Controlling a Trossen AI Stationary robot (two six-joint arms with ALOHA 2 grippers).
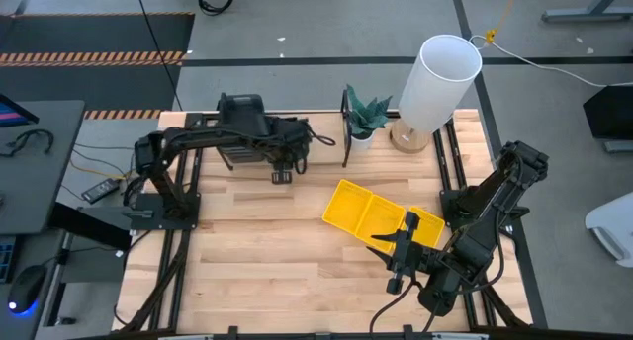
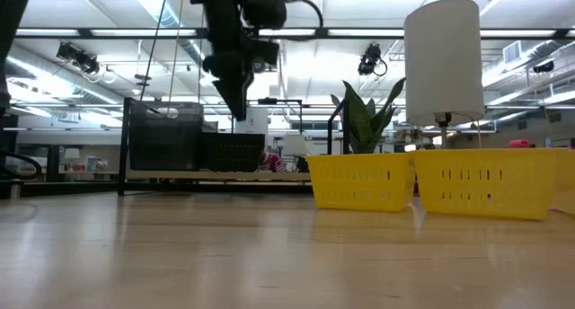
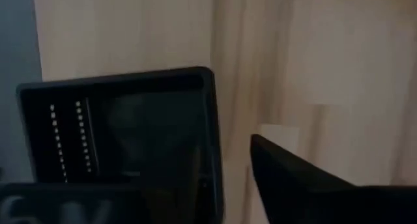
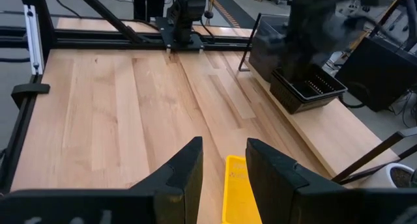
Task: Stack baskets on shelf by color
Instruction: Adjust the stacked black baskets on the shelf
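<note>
Yellow baskets [image 1: 381, 217] sit on your table near the right gripper [image 1: 404, 243], fingers apart. Left gripper [image 1: 282, 169] hovers over dark baskets [image 2: 198, 147] on the shelf [image 2: 216, 175]; finger state unclear.

Three yellow baskets [image 1: 381, 214] side by side on table, dark baskets [image 2: 198, 143] on shelf [image 4: 313, 123]
</note>
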